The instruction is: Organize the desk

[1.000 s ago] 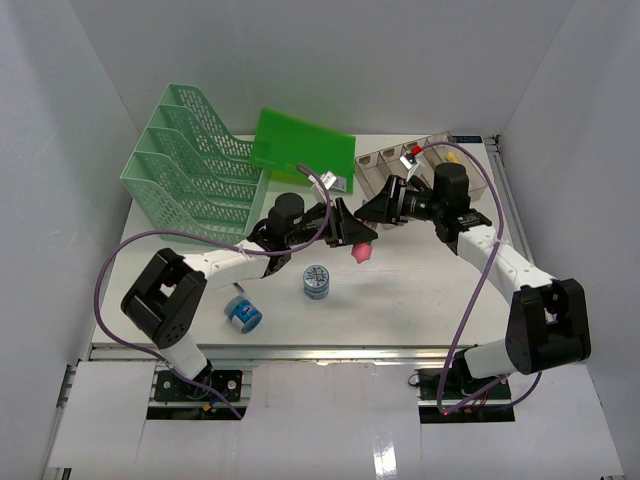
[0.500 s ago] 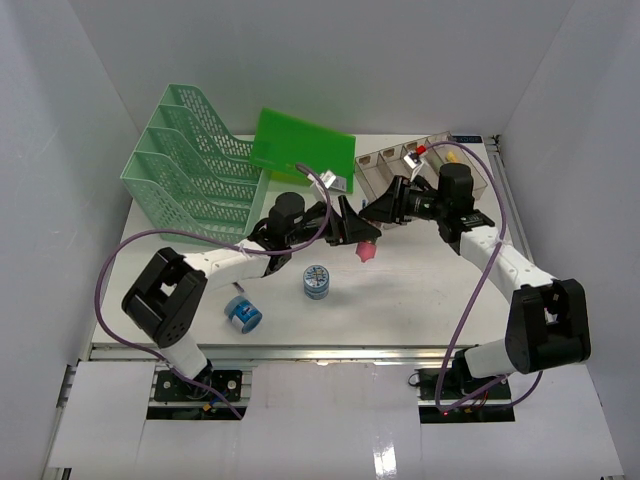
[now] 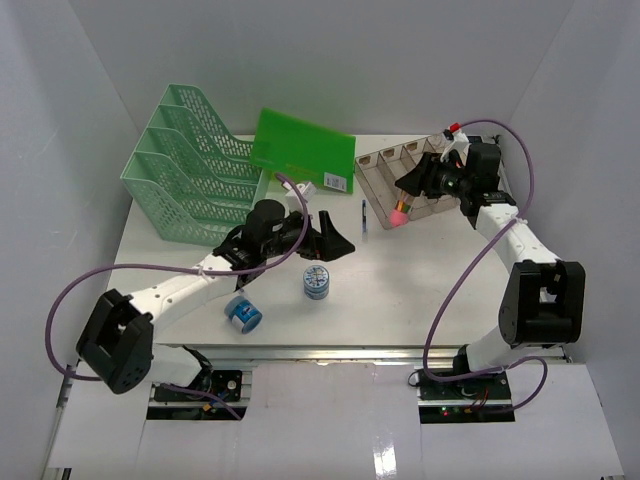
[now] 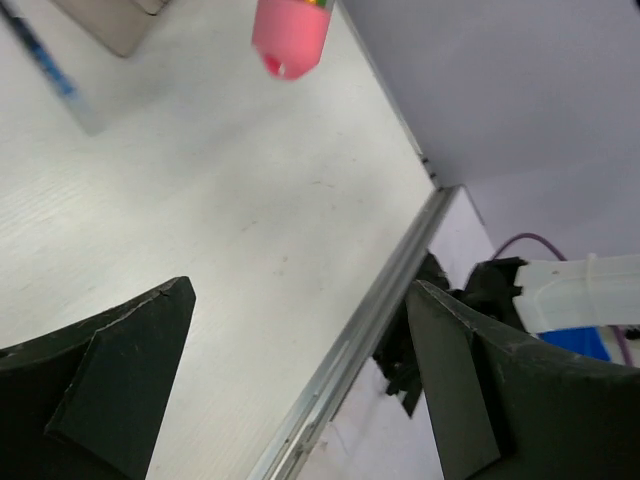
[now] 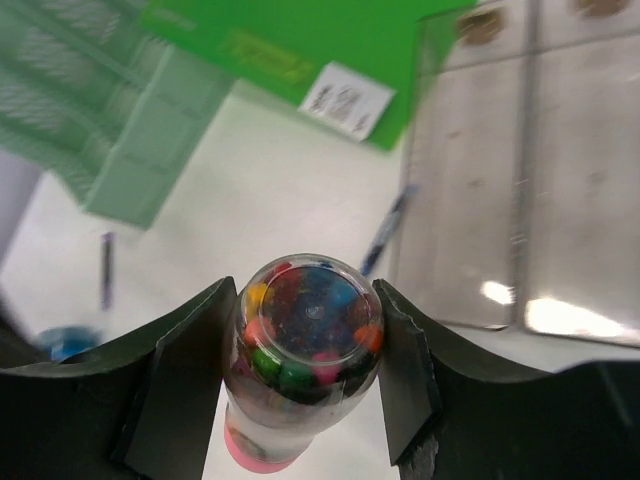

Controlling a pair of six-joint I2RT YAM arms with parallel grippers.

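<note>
The desk [image 3: 420, 270] is a white tabletop with metal rail edges. A small clear bottle [image 5: 305, 345] of coloured beads with a pink cap [image 3: 398, 214] hangs cap-down, and my right gripper [image 3: 408, 193] [image 5: 305, 290] is shut on it. It hangs at the front edge of the clear compartmented tray [image 3: 385, 178]. My left gripper [image 3: 332, 240] [image 4: 300, 290] stands wide open and empty near the desk's middle, well left of the bottle. In the left wrist view the pink cap [image 4: 290, 35] shows at the top edge.
A mint-green mesh file rack [image 3: 190, 170] stands at the back left with a green folder [image 3: 300, 150] leaning beside it. A blue pen [image 3: 363, 215] lies by the tray. Two blue tubs sit near the front.
The left gripper opened, let go of the bottle and drew back to the left. The right gripper closed on the bottle and carried it right, toward the tray.
</note>
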